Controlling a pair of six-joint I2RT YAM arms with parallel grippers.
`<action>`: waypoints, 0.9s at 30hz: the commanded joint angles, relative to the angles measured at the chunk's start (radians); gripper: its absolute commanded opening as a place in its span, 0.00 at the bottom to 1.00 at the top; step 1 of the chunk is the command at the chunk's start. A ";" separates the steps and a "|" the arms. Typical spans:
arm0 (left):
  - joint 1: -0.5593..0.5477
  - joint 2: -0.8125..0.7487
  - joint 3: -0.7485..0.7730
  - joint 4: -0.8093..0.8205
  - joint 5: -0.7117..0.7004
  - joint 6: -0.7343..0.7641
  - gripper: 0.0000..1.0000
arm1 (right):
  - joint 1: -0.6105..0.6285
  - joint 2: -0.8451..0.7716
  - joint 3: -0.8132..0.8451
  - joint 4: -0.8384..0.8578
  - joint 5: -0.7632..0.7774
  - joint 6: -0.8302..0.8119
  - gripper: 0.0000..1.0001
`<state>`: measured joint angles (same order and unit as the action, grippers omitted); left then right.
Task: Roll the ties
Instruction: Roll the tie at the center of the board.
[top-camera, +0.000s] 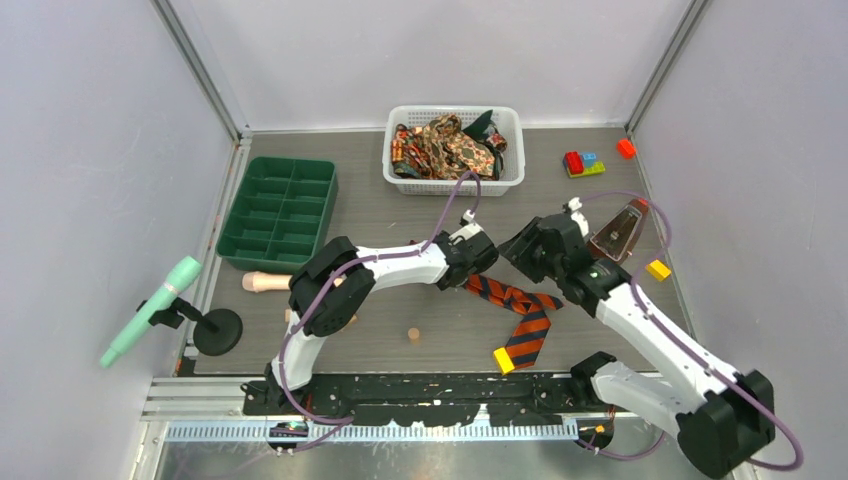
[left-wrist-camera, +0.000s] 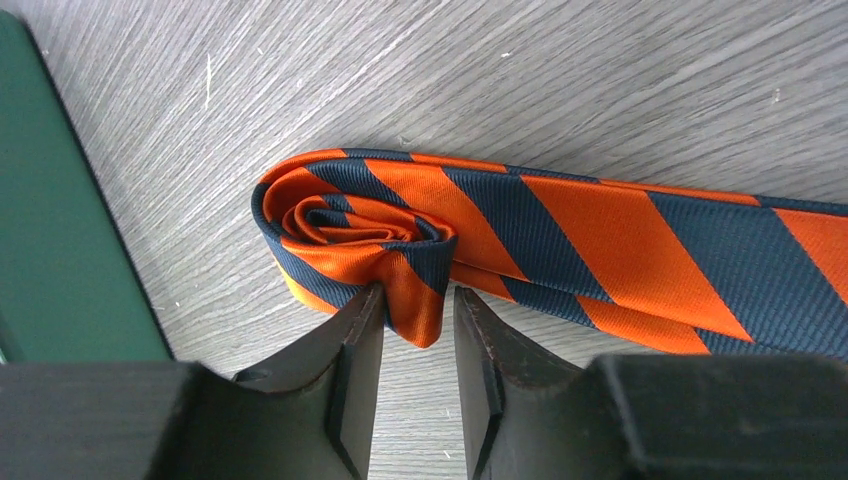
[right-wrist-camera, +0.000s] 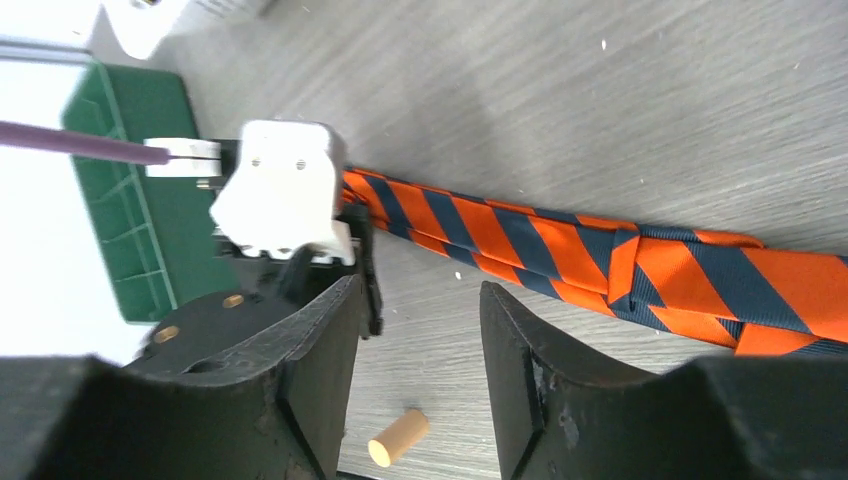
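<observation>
An orange-and-dark striped tie (top-camera: 520, 310) lies across the table between the two arms. Its narrow end is wound into a small roll (left-wrist-camera: 350, 225). My left gripper (left-wrist-camera: 420, 300) sits at that roll with its jaws a little apart. A loose fold of the tie pokes between the fingertips, touching the left finger and clear of the right one. My right gripper (right-wrist-camera: 420, 290) hovers open beside the tie's flat length (right-wrist-camera: 600, 250), with nothing between its fingers. More ties (top-camera: 445, 148) are heaped in the white basket (top-camera: 452, 186) at the back.
A green compartment tray (top-camera: 280, 212) stands at the left. A cork (top-camera: 413, 335) lies near the front, and a yellow block (top-camera: 503, 360) touches the tie's wide end. Coloured bricks (top-camera: 583, 163) and another yellow block (top-camera: 658, 269) are on the right.
</observation>
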<state>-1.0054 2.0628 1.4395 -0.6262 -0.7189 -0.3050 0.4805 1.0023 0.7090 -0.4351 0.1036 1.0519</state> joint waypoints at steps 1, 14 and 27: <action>0.006 -0.027 0.042 0.004 0.018 0.007 0.36 | -0.002 -0.110 0.058 -0.082 0.114 -0.038 0.55; 0.005 -0.090 0.062 -0.022 0.035 0.015 0.43 | -0.002 -0.204 0.054 -0.133 0.188 -0.053 0.66; 0.005 -0.228 0.032 -0.030 0.074 0.018 0.43 | -0.002 -0.196 0.104 -0.098 0.235 -0.109 0.74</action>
<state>-1.0054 1.9141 1.4685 -0.6483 -0.6579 -0.2955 0.4805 0.7982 0.7490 -0.5655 0.2935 0.9787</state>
